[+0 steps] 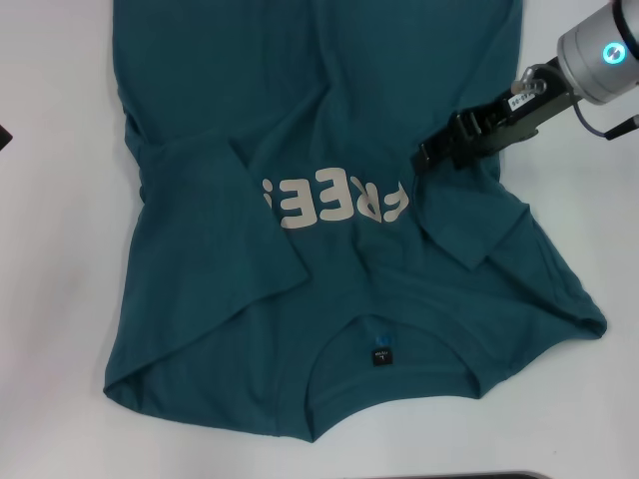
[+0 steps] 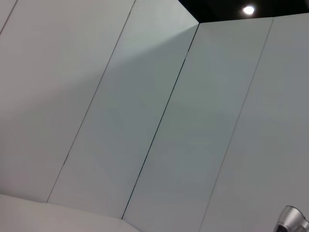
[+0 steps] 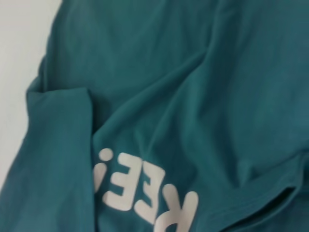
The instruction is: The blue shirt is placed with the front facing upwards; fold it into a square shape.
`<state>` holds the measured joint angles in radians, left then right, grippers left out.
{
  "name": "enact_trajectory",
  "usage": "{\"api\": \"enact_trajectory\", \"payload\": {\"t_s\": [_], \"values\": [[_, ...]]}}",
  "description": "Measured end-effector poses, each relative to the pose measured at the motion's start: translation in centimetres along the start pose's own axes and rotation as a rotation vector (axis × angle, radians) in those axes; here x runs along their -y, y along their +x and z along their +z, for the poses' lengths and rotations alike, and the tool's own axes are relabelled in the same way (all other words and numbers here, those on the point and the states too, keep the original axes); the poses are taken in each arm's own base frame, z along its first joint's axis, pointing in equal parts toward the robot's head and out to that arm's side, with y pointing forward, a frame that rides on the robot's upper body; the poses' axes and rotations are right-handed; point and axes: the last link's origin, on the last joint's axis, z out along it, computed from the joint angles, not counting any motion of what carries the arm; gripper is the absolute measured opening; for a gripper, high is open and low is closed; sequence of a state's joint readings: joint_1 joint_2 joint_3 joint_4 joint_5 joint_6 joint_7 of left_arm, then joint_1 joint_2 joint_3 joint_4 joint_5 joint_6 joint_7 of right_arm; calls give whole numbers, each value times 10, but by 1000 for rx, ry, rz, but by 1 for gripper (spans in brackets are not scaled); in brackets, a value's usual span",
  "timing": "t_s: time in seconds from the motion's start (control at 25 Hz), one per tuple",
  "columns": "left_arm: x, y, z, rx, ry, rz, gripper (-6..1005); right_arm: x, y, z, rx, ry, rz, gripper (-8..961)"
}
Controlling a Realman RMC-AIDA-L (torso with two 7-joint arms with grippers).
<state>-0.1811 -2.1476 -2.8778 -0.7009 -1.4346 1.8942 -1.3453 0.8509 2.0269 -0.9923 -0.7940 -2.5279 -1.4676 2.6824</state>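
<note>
The blue shirt (image 1: 300, 100) lies face up on the white table (image 1: 60, 299), collar toward me, with its black neck tag (image 1: 380, 351) showing. Off-white letters (image 1: 334, 203) cross the chest. Both sleeves are folded inward: one flap (image 1: 215, 220) covers the end of the lettering, the other flap (image 1: 474, 225) lies by its start. My right gripper (image 1: 427, 158) hovers low over the shirt just above that second flap, beside the first letter. The right wrist view shows the shirt (image 3: 193, 96) and the letters (image 3: 145, 191) close below. My left gripper is out of view.
Bare table shows on both sides of the shirt and along the near edge (image 1: 559, 419). A dark object (image 1: 4, 135) sits at the table's left border. The left wrist view shows mostly pale wall panels (image 2: 145, 121).
</note>
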Motion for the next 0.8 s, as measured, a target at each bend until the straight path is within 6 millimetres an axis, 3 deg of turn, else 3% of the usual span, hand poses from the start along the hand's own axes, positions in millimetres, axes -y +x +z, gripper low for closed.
{"api": "enact_trajectory", "payload": {"t_s": [0.24, 0.64, 0.8], "values": [[0, -1, 0, 0, 1, -2, 721, -5, -6, 8, 33, 12, -12, 686], [-1, -1, 0, 0, 3, -4, 720, -19, -28, 30, 262, -76, -1, 686], [-1, -1, -1, 1, 5, -4, 721, -18, -27, 25, 294, -131, 9, 686]]}}
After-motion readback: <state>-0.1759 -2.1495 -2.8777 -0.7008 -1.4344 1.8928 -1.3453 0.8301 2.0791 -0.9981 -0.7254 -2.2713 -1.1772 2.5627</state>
